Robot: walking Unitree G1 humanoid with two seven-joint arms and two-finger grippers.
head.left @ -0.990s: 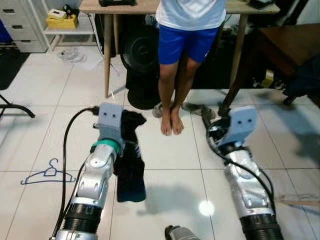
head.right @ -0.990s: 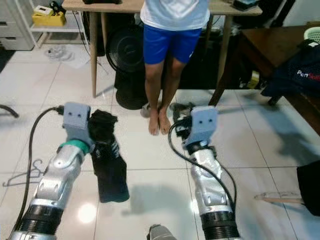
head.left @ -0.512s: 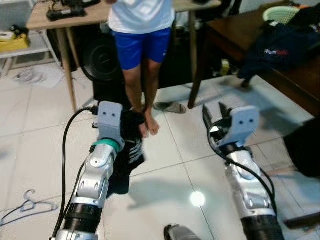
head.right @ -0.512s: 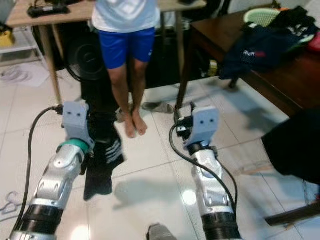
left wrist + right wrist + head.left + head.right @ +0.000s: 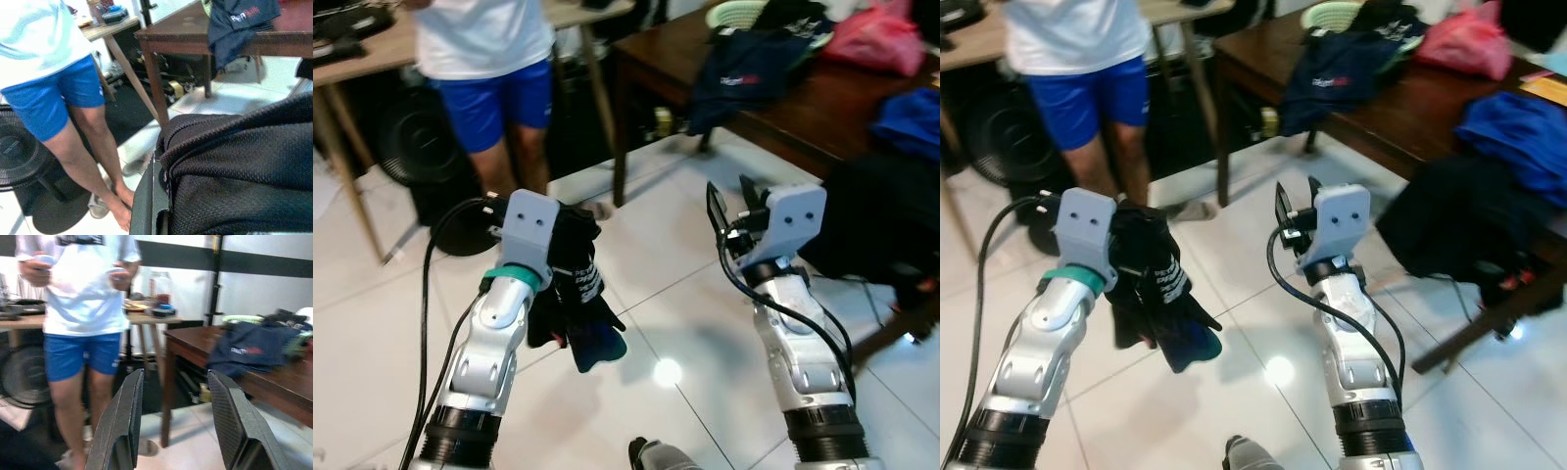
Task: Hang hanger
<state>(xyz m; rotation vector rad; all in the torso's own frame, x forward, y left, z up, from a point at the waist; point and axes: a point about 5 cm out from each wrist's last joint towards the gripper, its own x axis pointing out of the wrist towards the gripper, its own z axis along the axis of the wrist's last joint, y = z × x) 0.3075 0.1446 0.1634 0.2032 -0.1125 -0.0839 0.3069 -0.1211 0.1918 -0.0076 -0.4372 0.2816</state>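
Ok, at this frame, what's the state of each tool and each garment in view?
Left tool: shut on the black garment, held off the floor.
Right tool: open, holding nothing.
Navy garment: draped over the wooden table edge.
Pink garment: heaped on the table.

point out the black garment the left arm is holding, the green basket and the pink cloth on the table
black garment [image 5: 576,294], left eye view, on its hanging middle
green basket [image 5: 1324,14], right eye view, on its front rim
pink cloth [image 5: 1474,44], right eye view, on the middle of the heap
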